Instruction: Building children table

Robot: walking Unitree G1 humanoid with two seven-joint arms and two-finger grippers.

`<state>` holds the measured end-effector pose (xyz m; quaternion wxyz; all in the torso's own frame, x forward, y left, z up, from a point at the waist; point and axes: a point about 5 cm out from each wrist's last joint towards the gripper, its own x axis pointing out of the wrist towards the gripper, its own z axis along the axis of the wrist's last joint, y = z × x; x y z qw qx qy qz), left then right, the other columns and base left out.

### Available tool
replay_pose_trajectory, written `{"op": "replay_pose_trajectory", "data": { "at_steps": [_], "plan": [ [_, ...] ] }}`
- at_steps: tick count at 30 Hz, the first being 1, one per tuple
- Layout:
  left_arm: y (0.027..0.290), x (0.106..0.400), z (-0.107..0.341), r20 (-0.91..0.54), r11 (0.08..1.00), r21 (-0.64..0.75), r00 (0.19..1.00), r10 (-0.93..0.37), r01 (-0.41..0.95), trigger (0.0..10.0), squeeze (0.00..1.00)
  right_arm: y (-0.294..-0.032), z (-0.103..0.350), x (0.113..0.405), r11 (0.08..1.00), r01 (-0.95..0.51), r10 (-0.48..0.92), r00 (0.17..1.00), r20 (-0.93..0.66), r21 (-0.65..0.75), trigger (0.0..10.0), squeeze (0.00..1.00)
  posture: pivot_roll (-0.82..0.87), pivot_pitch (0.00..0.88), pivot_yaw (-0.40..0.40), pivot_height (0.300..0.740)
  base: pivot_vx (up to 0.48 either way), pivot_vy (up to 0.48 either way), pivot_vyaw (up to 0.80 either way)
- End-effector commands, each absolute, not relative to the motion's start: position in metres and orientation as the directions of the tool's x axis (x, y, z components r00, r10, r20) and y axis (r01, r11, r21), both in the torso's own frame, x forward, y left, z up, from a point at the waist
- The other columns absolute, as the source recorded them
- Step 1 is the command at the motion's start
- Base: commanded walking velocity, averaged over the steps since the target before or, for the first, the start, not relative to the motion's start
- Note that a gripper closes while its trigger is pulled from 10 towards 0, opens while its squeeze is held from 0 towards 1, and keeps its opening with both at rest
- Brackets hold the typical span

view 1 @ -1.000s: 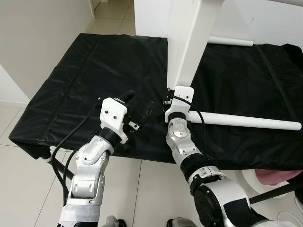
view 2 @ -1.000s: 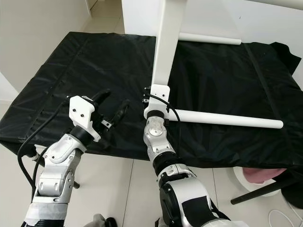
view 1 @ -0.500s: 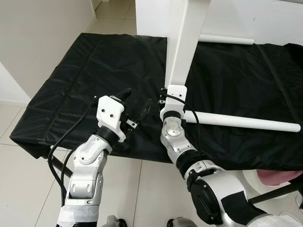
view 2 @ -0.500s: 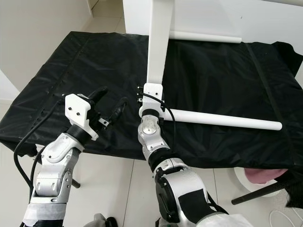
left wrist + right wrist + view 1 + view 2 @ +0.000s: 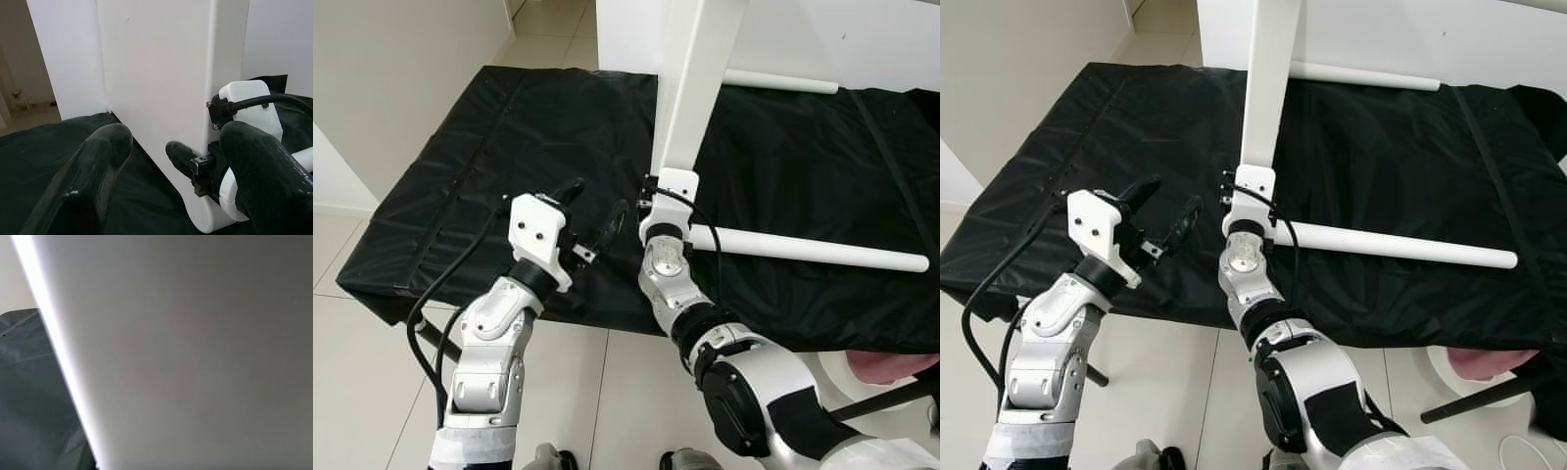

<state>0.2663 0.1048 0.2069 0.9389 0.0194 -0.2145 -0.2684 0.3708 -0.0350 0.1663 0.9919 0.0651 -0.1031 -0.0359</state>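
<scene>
Over black-covered counter [image 5: 460, 157], left end effector [image 5: 592, 208] spread and empty, just left of upright white tabletop, right end effector [image 5: 195, 164] at tabletop's near end, grip state unclear, white rod [image 5: 813, 248] lying right.

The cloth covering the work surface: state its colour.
The cloth is plain black, best seen in the left eye view.

Pale glossy floor tiles [image 5: 352, 392] surround a low surface covered by a black fabric sheet [image 5: 509, 137]. A plain white wall [image 5: 391, 69] stands left.
</scene>
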Motion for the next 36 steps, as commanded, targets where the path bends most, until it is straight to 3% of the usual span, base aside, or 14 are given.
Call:
{"op": "replay_pose_trajectory", "data": {
  "at_steps": [1,6,11,12,20,21,23,24,36],
  "plan": [
    [0.108,0.266,0.205,0.405,0.914,0.064,0.827,-0.390,0.400,10.0,0.00,0.044,0.210,0.345,0.945,-0.225,0.127,0.921,0.368,0.237,10.0,0.00,-0.02,0.081,0.072,0.740,0.000,0.000,0.00],
    [0.108,0.264,0.206,0.407,0.913,0.050,0.826,-0.390,0.406,10.0,0.00,0.060,0.226,0.337,0.936,-0.282,0.167,0.882,0.441,0.210,10.0,0.00,-0.02,0.078,0.075,0.740,0.000,0.000,0.00],
    [0.106,0.262,0.206,0.405,0.912,0.039,0.828,-0.389,0.409,10.0,0.00,0.063,0.210,0.335,0.951,-0.273,0.201,0.901,0.384,0.142,10.0,0.00,-0.01,0.077,0.071,0.740,0.000,0.000,0.00],
    [0.106,0.262,0.206,0.404,0.912,0.034,0.829,-0.388,0.410,10.0,0.00,0.062,0.206,0.336,0.952,-0.275,0.207,0.903,0.378,0.135,10.0,1.00,-0.01,0.080,0.070,0.740,0.000,0.000,0.00],
    [0.105,0.261,0.206,0.401,0.909,0.027,0.828,-0.391,0.416,10.0,0.00,0.055,0.215,0.338,0.958,-0.258,0.179,0.881,0.438,0.128,10.0,1.00,-0.01,0.086,0.074,0.740,0.000,0.000,0.00],
    [0.104,0.261,0.206,0.401,0.908,0.024,0.828,-0.392,0.418,10.0,0.00,0.052,0.215,0.339,0.960,-0.251,0.173,0.878,0.447,0.122,10.0,0.15,-0.01,0.086,0.074,0.740,0.000,0.000,0.00],
    [0.104,0.261,0.206,0.400,0.908,0.022,0.828,-0.392,0.419,10.0,0.00,0.050,0.215,0.339,0.962,-0.246,0.169,0.876,0.451,0.119,10.0,0.15,-0.01,0.086,0.074,0.740,0.000,0.000,0.00],
    [0.103,0.260,0.206,0.399,0.907,0.022,0.828,-0.395,0.421,10.0,0.00,0.047,0.214,0.340,0.963,-0.243,0.164,0.872,0.461,0.116,10.0,0.00,-0.02,0.090,0.078,0.740,0.000,0.000,0.00],
    [0.103,0.261,0.205,0.393,0.903,0.020,0.827,-0.402,0.429,10.0,0.00,0.019,0.193,0.336,0.972,-0.231,0.179,0.838,0.515,0.037,10.0,0.00,-0.03,0.092,0.081,0.740,0.000,0.000,0.00]
  ]
}}
